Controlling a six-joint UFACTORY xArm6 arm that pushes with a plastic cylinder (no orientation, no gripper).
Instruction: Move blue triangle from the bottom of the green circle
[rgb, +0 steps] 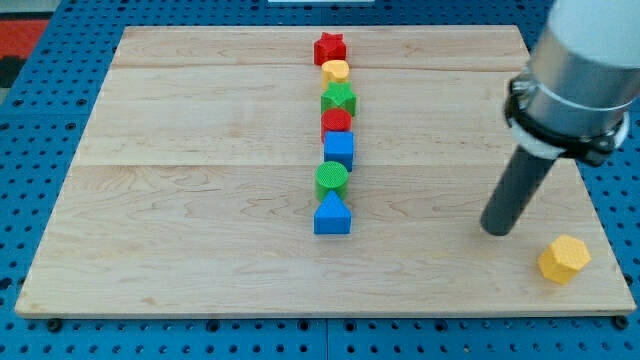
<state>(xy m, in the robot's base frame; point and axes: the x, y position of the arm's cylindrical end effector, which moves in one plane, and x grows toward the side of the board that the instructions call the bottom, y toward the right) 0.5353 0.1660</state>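
Note:
A blue triangle lies near the board's middle, touching the lower side of a green circle. My tip rests on the board far to the view's right of both blocks, well apart from them. The dark rod rises from the tip to the arm's grey body at the view's top right.
A column of blocks runs up from the green circle: a blue cube, a red circle, a green star, a yellow heart and a red star. A yellow hexagon sits near the wooden board's bottom right corner.

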